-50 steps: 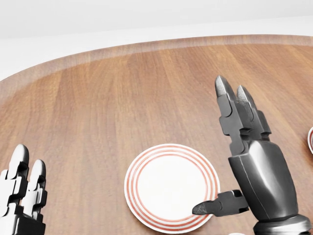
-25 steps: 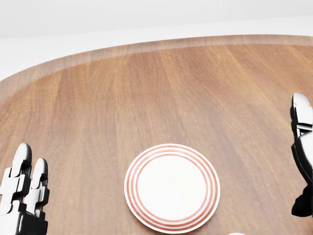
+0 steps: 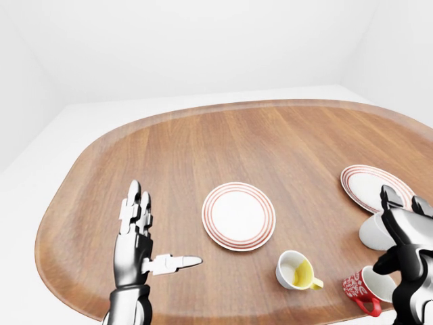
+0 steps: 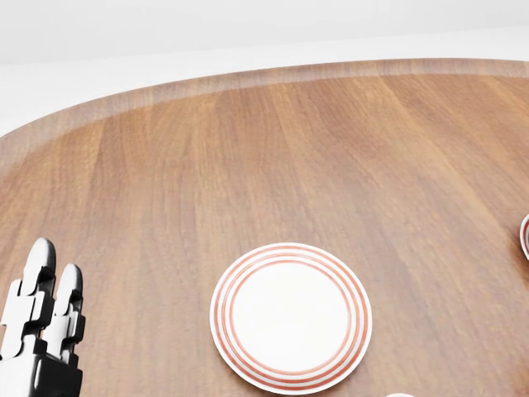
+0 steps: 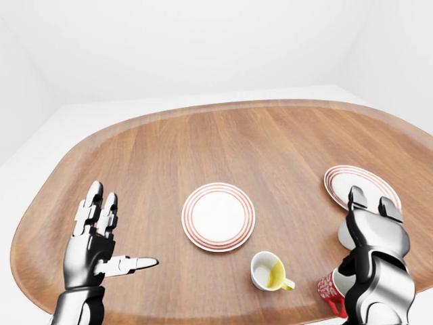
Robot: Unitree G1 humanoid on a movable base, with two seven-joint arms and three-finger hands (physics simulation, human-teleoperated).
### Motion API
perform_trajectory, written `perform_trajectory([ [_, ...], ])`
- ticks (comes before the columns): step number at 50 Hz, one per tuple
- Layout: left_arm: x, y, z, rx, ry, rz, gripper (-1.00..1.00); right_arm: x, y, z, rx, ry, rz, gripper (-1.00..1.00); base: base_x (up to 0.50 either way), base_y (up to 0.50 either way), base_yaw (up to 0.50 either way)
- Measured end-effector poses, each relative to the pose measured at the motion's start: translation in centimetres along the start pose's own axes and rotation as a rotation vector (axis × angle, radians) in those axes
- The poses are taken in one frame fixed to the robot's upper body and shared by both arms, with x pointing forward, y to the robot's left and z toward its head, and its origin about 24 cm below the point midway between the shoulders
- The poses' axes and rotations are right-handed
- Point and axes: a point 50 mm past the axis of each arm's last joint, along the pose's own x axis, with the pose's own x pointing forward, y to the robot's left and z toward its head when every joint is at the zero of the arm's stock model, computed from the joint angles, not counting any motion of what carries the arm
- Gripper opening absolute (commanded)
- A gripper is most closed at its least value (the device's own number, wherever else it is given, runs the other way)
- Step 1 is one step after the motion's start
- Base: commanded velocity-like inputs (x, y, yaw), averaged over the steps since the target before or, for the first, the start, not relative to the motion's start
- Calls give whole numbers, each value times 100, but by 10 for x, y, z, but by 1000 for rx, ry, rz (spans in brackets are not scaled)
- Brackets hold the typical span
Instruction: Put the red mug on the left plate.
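A broad wooden table (image 3: 223, 139) with rounded corners and a raised rim fills all three views, and the left plate (image 3: 239, 215), white with thin red rings round its edge, lies flat near the table's middle; everything else is placed from that plate. A second plate (image 3: 362, 184) of the same pattern lies well apart to the plate's right in the left-eye view, a little higher in the picture. The right hand (image 5: 372, 254) stands at the lower right of the plate, fingers upright and spread, closed on nothing; it hides part of a white cup (image 3: 372, 232) that lies just beside it. The left hand (image 3: 139, 233) stands well to the lower left of the plate, its long fingers straight up and its thumb stretched sideways toward the plate, holding nothing. The red mug (image 3: 360, 290) sits on the table to the lower right of the plate, near the table's bottom edge and just left of the right hand; it is red with small white speckles, white inside, leaning with its mouth up and to the right, its red handle low. A yellow mug (image 3: 295, 271) with a white inside and yellow handle lies between the plate and the red mug, its mouth turned up and to the left.
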Motion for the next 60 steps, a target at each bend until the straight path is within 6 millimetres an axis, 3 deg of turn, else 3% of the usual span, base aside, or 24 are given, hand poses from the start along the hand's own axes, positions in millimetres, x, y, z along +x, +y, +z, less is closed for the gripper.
perform_trajectory([
  [22, 1, -1, 0, 2, -5, -3, 100, 17, 36, -30, 153, 23, 73, 100, 0, 0, 0],
  [60, 1, -2, 0, 6, 0, -6, 100, 12, 89, -36, 234, 29, 306, 100, 0, 0, 0],
])
